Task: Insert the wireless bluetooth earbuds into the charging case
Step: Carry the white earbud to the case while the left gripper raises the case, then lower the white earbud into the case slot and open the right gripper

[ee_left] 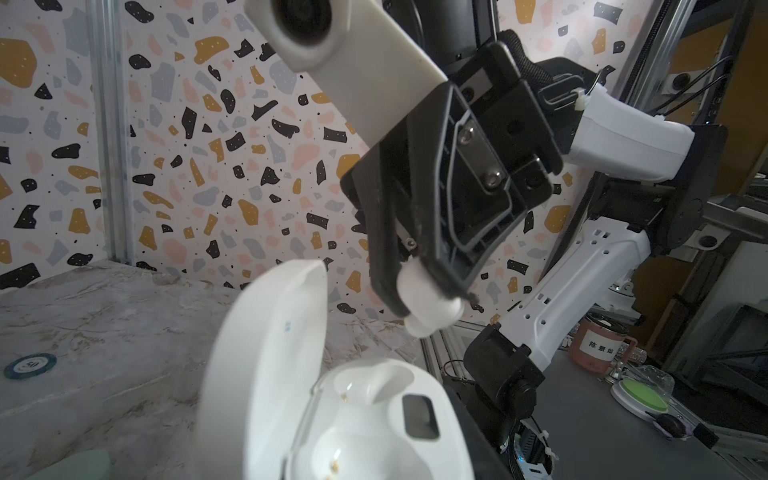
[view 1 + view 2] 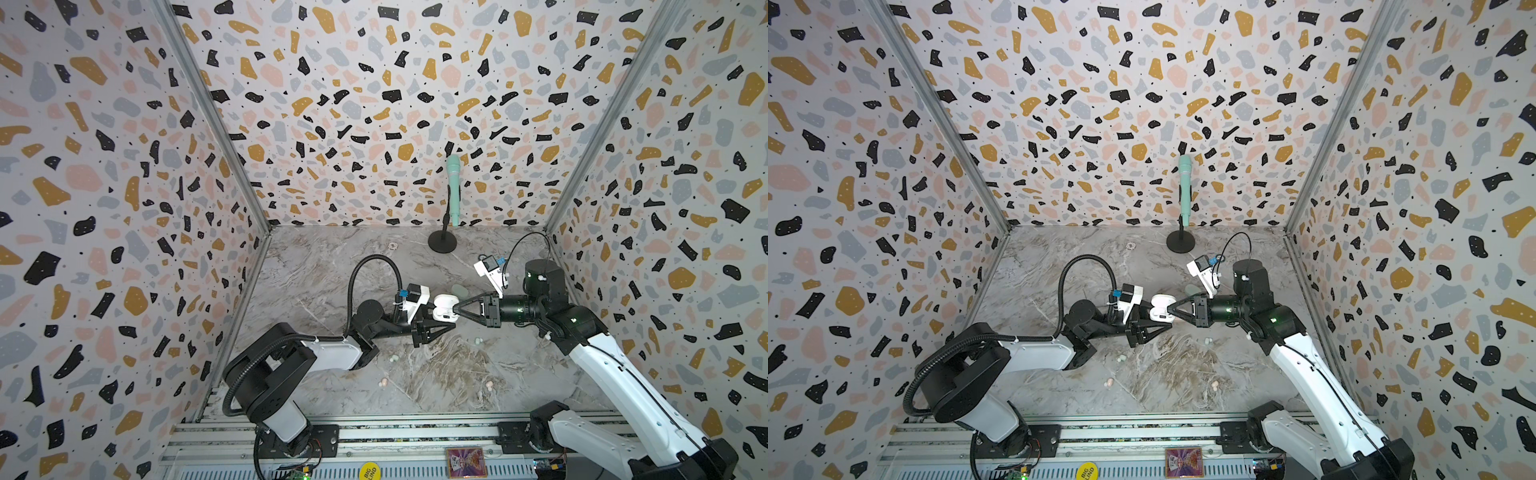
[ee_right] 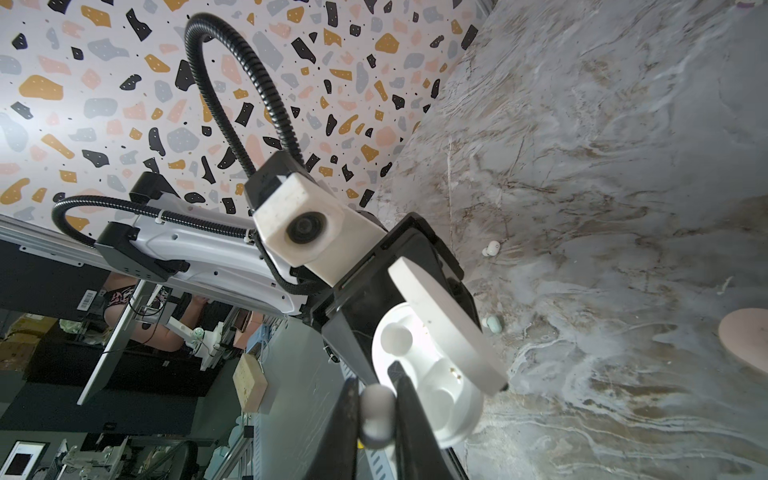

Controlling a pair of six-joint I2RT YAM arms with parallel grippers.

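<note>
White plastic bean-shaped earbud [image 1: 428,307], pinched in right gripper [image 2: 456,308], sits mid-frame just right of left gripper [image 2: 440,322]'s clamped open white pebble-shaped case [image 2: 444,305].

Yellow round sticker [image 2: 368,471] [image 2: 1087,471], bottom edge of frame in both top views, on the slotted rail [image 2: 415,473]: black print, "BIG" above "LIND". The lower word's first letter is not clear.

Poker chip [image 1: 30,365], lower left of the left wrist view, flat on the marbled table [image 1: 104,324]: "50" in the centre.

Pink cup [image 1: 598,347], right of that frame: white label [image 1: 601,346] with three Chinese characters, about 陈景怡, the last one unsure.

Picture card [image 2: 465,462], bottom edge: print too small to read.

Barcode label [image 3: 89,297], left of the right wrist view: bars only, digits illegible.
</note>
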